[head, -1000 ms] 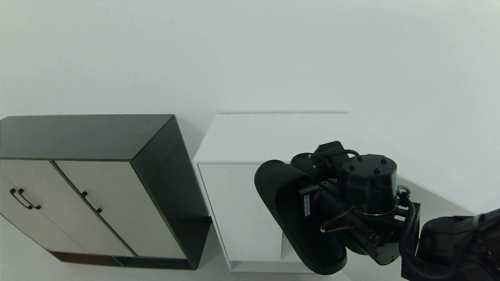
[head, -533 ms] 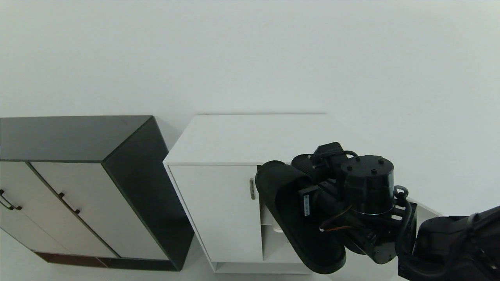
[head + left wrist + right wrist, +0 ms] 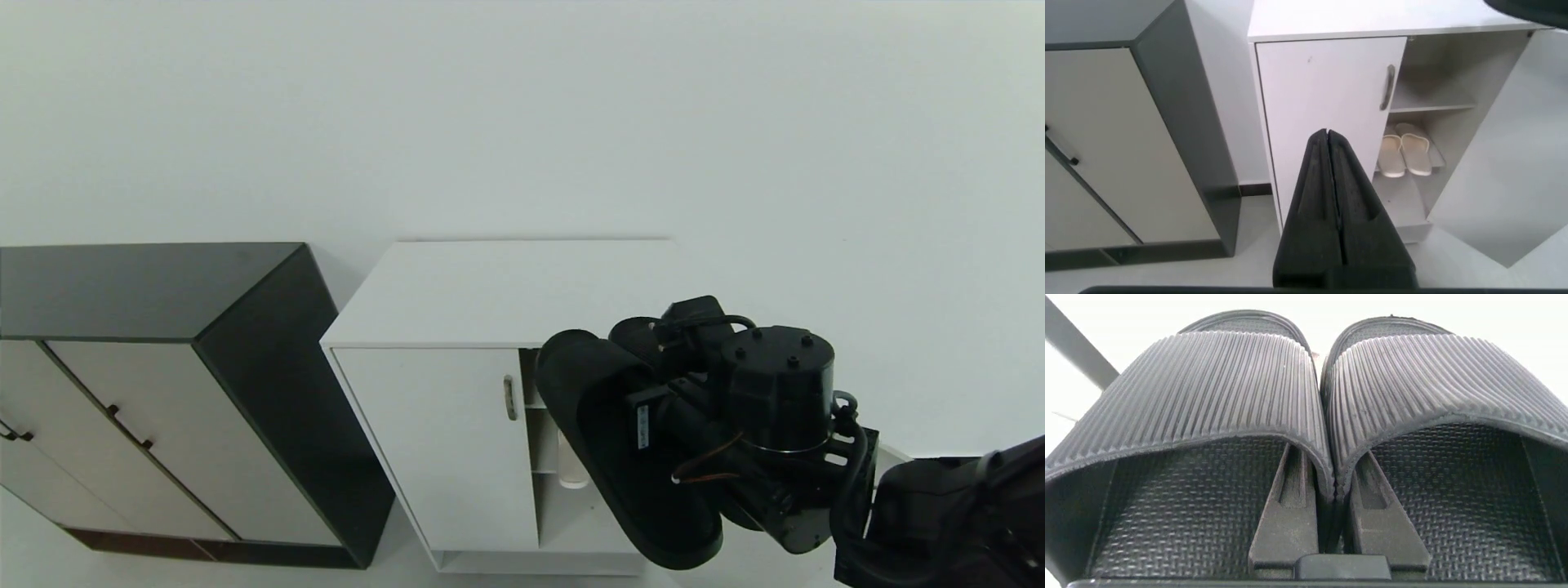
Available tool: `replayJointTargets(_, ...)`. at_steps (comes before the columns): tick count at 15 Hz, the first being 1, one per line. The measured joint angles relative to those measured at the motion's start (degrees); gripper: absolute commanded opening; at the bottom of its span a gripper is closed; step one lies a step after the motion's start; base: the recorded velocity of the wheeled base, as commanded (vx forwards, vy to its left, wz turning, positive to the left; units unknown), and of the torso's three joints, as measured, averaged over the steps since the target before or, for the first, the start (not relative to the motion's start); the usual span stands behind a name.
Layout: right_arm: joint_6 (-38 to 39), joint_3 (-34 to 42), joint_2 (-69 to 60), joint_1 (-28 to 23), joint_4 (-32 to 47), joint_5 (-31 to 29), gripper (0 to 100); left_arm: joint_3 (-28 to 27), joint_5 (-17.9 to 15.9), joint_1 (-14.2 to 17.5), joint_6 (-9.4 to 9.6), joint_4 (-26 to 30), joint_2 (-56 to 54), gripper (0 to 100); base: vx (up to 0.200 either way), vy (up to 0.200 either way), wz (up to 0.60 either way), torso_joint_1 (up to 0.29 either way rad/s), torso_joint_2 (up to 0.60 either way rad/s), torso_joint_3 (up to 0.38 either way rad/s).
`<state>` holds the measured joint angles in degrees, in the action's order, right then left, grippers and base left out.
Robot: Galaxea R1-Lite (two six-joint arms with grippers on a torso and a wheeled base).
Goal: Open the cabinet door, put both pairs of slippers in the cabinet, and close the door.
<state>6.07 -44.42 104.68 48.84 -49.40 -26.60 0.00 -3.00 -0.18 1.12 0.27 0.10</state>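
In white cabinet (image 3: 1323,106): white slippers (image 3: 1406,155) | right tool (image 3: 1331,494) grips black slippers (image 3: 1233,384) | left tool (image 3: 1328,140) closed

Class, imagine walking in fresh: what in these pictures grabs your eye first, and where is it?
The pair of black slippers, pinched in the right gripper, looms before the white cabinet. White slippers lie inside its open right half.

The black slippers (image 3: 1233,400) look matt rubber — ribbed straps, pebbled footbeds; white cabinet (image 3: 433,441) smooth, matt — handle (image 3: 509,398) metallic
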Motion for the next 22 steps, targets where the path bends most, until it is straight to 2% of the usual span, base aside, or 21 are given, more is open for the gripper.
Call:
replayJointTargets(9,-1.7,2.1,0.8,-0.5,-2.1,0.5,0,0.0,0.0,0.0,0.02,0.0,0.0,0,0.0,0.0,0.0,-0.013,0.03,0.015)
replayJointTargets(22,-2.0,2.9,0.9,0.0,-2.9,0.6,0,0.0,0.0,0.0,0.02,0.0,0.0,0,0.0,0.0,0.0,-0.201,0.47,0.263)
